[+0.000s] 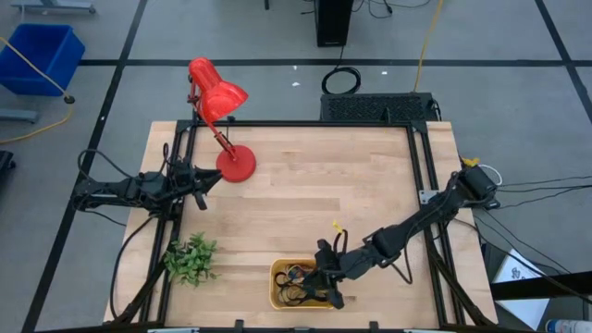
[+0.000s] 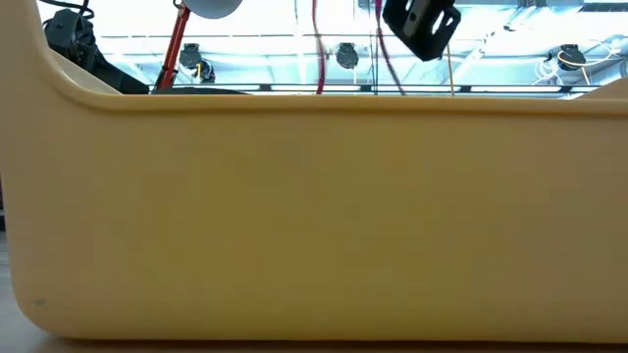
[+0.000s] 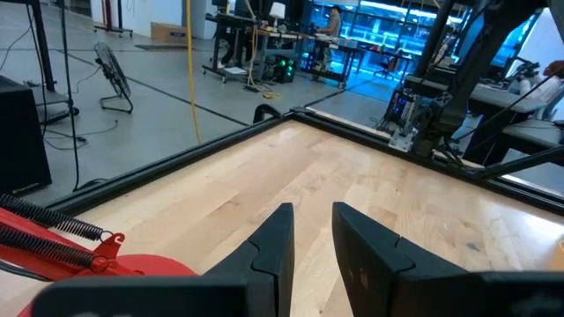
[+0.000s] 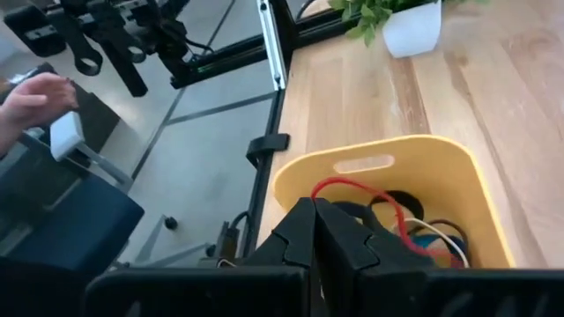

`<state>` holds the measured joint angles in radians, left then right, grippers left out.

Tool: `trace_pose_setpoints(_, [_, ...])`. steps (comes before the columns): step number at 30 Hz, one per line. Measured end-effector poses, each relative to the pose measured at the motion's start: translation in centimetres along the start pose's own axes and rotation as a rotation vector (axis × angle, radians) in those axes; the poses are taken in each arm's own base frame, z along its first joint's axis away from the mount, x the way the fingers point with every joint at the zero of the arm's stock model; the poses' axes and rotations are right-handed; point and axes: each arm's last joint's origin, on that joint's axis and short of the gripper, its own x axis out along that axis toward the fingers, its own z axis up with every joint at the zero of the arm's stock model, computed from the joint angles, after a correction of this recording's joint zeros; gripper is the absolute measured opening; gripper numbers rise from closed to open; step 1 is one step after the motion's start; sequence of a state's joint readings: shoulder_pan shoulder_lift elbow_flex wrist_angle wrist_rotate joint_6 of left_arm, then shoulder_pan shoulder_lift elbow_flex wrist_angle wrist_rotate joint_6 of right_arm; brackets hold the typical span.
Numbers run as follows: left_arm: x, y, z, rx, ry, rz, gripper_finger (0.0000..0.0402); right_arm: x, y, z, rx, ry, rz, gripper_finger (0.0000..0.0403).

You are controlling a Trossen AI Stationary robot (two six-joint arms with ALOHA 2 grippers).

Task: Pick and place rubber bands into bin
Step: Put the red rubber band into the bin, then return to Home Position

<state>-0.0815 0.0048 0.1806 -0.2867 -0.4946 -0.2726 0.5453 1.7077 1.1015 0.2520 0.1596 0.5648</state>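
Observation:
The orange-yellow bin [image 1: 277,277] stands near the table's near edge; its wall [image 2: 314,216] fills the low view. Several rubber bands [image 4: 414,216], black, white and others, lie inside it. My right gripper [image 4: 315,207] is over the bin's right part [image 1: 326,282], shut, with a red rubber band [image 4: 388,201] at its fingertips. Its body shows above the bin's rim in the low view [image 2: 422,27]. My left gripper [image 3: 313,229] waits at the table's left edge beside the lamp's base [image 1: 205,185], slightly open and empty. My right gripper pinches one end of the red rubber band [image 4: 317,188] at the very tips of its two fingers, slanting down into the bin from the table's right. The band arcs away from the fingertips, slack, and its other end [image 4: 445,255] lies among the bands in the bin.
A red desk lamp [image 1: 222,97] stands on its round base [image 1: 237,165] at the far left. A small plant in a white pot [image 1: 190,261] stands left of the bin. A person's hand [image 4: 31,97] shows beyond the table's near edge. Bare wood lies mid-table.

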Motion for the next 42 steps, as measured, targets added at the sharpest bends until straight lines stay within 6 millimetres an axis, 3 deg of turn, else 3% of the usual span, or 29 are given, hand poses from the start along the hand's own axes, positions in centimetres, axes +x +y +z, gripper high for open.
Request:
trace_pose_setpoints(14, [0.0, 0.0, 0.0, -0.001, -0.001, 0.0, 0.0088, 3.3, -1.6, -2.4, 0.039, 0.02, -0.025, 0.0])
trace_pose_setpoints(21, [0.0, 0.0, 0.0, 0.0, 0.0, 0.001, 0.0088, 3.9, -1.9, -3.1, 0.011, 0.035, -0.035, 0.0004])
trace_pose_setpoints(27, [0.0, 0.0, 0.0, 0.001, -0.001, 0.002, 0.0088, 3.9, -2.0, -3.1, 0.008, 0.036, -0.04, 0.0031])
trace_pose_setpoints(32, [0.0, 0.0, 0.0, 0.124, -0.001, 0.004, 0.0088, 3.9, -2.1, -3.2, -0.023, 0.055, -0.051, 0.0075])
trace_pose_setpoints(36, [0.0, 0.0, 0.0, 0.165, -0.001, 0.004, 0.0088, 2.9, -1.8, -1.9, -0.1, 0.024, -0.035, 0.0105])
trace_pose_setpoints(42, [0.0, 0.0, 0.0, 0.166, -0.001, 0.004, 0.0088, -0.5, -2.2, 2.6, -0.284, -0.067, -0.054, 0.0124])
